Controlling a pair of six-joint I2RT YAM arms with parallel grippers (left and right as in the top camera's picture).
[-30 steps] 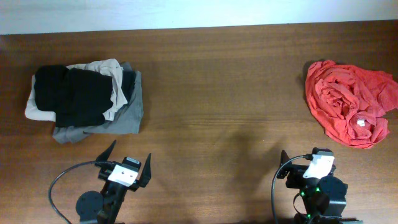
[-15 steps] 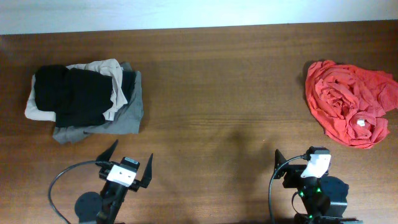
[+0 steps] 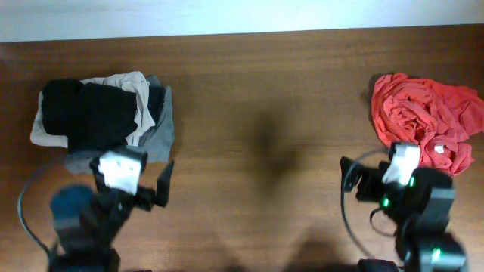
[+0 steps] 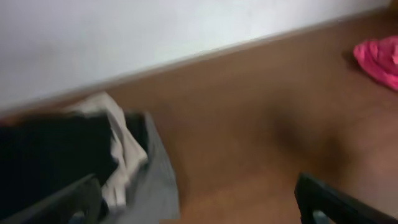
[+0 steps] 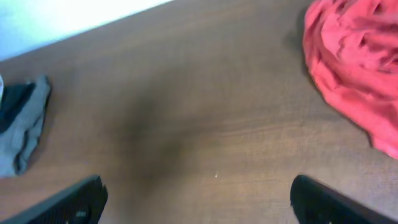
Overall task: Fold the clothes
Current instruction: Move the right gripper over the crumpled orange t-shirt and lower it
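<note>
Both sets of jaws wide, nothing held. Red T-shirt (image 3: 423, 125) lies crumpled at far right of the table (image 3: 265, 91), not yet folded. My right gripper (image 5: 198, 185) sits just near of it, probably for the first grab. Left gripper (image 4: 198, 183) hangs by the folded pile (image 3: 102, 121) on the left, likely the finished stack.

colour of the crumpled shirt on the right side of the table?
The T-shirt is red-orange, with a small white tag. The overhead view shows it best.

Black arms (image 3: 83, 219) carry white blocks (image 3: 119, 168), apparently green lights (image 3: 384, 202).
</note>
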